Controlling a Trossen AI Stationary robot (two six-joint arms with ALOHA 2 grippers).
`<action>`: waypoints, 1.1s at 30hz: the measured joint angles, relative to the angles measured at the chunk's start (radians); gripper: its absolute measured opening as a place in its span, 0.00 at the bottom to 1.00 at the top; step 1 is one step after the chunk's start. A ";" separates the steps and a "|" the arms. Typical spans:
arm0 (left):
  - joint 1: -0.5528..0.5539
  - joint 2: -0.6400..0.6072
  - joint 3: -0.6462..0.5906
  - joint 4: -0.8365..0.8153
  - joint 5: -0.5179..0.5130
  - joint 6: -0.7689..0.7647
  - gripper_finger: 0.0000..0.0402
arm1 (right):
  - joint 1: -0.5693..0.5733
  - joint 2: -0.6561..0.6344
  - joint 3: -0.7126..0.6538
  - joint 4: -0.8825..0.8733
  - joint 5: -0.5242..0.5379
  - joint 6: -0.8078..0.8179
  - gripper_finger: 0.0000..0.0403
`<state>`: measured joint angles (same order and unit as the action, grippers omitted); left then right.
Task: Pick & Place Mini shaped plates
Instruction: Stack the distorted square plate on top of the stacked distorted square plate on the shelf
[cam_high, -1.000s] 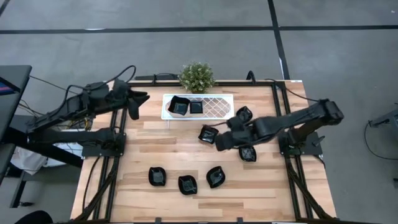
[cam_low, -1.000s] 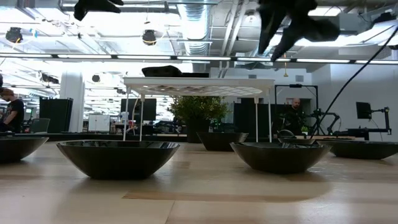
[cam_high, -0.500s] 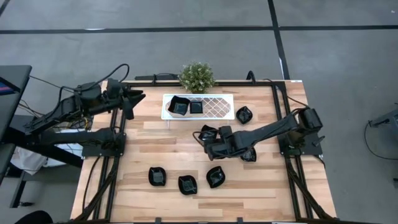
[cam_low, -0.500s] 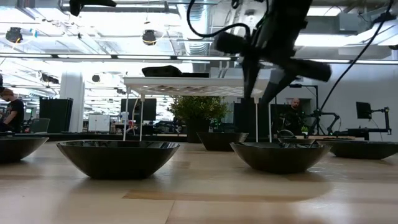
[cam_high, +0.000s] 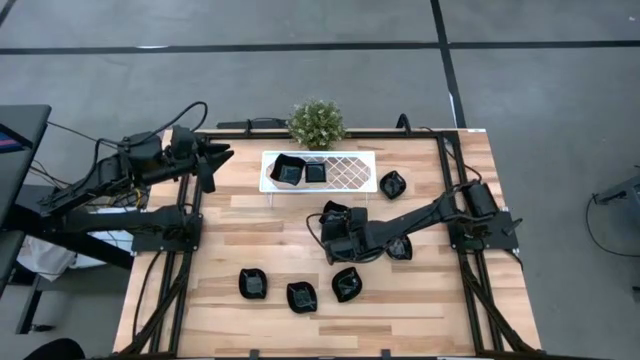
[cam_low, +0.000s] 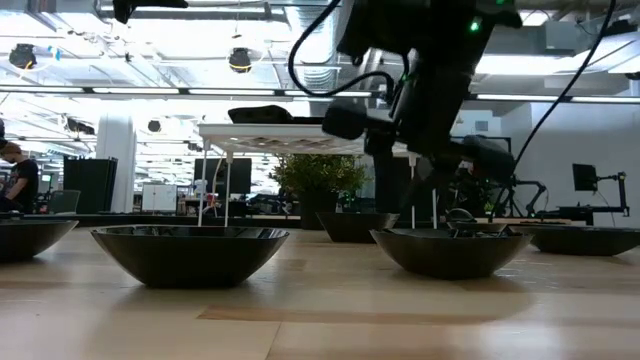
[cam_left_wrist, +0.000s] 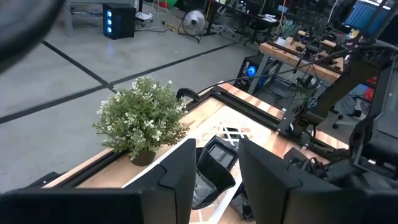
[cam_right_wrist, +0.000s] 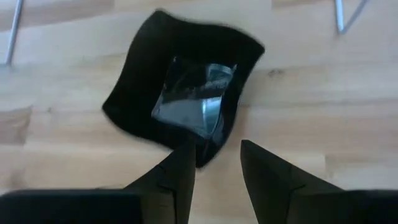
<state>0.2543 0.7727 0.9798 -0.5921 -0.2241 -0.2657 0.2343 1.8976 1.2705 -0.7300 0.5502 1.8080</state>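
Note:
Several glossy black mini shaped plates lie on the wooden table: three in a near row (cam_high: 301, 296), one (cam_high: 392, 184) right of the tray, one (cam_high: 401, 248) under my right arm. Two more (cam_high: 288, 170) rest in the white lattice tray (cam_high: 350, 172). My right gripper (cam_right_wrist: 216, 163) is open and slants down over a wavy-edged square plate (cam_right_wrist: 186, 93) at the table's middle (cam_high: 334, 210). The plate's near corner (cam_right_wrist: 205, 149) lies just ahead of the gap, beside one finger (cam_right_wrist: 180, 171). My left gripper (cam_left_wrist: 217, 180) hangs open, high at the far left (cam_high: 212, 160). My right gripper comes slanting down from the table's right, its open fingers at the plate's near corner (cam_right_wrist: 200, 155). I cannot tell whether a finger touches that corner. The plate lies flat on the table.
A small green potted plant (cam_high: 316, 124) stands behind the tray at the far edge. The tray stands on thin legs (cam_low: 412, 190) above the table. Black frame rails (cam_high: 185, 250) run along both sides of the table. Bare wood lies left of the middle.
My right gripper has come down and toward the table's left and near edge, from above the plates at the right to just over the middle plate, and its wrist has rolled. The plates lie where they were.

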 joint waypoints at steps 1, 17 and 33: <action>0.000 0.000 0.000 0.001 0.000 0.000 0.30 | -0.003 0.006 0.000 0.001 0.009 0.000 0.31; 0.000 0.000 0.000 0.010 0.003 0.000 0.30 | -0.043 0.007 -0.117 0.160 0.015 0.023 0.31; 0.000 0.000 0.000 0.025 0.000 0.000 0.30 | -0.049 0.007 -0.131 0.178 -0.011 -0.010 0.05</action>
<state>0.2541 0.7727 0.9798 -0.5667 -0.2245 -0.2658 0.1858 1.9049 1.1393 -0.5523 0.5388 1.7983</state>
